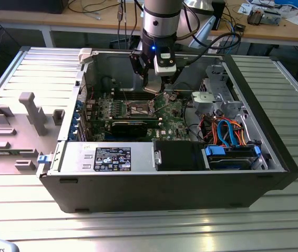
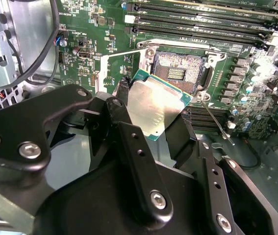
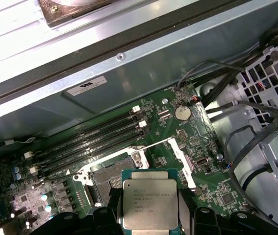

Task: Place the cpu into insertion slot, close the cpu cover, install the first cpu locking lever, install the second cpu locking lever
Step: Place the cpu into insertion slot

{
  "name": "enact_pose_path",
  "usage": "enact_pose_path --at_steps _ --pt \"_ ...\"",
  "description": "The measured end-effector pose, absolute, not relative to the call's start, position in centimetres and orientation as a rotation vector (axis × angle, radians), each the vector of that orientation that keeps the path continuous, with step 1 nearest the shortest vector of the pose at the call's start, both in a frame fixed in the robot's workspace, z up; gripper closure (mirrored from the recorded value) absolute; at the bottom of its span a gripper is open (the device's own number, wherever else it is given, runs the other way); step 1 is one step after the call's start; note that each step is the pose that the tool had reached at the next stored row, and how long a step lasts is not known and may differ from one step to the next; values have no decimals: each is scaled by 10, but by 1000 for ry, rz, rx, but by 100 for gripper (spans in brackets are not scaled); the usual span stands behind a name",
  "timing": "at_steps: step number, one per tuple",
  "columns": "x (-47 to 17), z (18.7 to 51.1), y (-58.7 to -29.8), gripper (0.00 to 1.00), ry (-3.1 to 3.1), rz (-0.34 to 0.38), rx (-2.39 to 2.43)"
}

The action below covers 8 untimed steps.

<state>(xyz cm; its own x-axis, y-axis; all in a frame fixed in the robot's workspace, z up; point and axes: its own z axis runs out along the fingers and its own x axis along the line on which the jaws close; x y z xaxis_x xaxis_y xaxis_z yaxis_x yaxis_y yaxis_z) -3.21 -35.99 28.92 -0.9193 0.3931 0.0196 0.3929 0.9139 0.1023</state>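
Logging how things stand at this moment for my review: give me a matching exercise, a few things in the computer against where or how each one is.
Things:
1. cpu
2. insertion slot
3. coin cell
4. blue cables

States:
A. round and silvery, set on the green board
B. bare, nothing seated in it
C. gripped by the pincer above the board
D. bundled toward the exterior view's right of the case

Pairs: 1-C, 2-B, 3-A, 4-D.
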Motion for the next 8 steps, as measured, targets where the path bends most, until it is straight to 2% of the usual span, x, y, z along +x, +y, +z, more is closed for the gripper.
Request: enact_pose_path --at_steps 8 --pt "-32 289 -360 46 3070 164 637"
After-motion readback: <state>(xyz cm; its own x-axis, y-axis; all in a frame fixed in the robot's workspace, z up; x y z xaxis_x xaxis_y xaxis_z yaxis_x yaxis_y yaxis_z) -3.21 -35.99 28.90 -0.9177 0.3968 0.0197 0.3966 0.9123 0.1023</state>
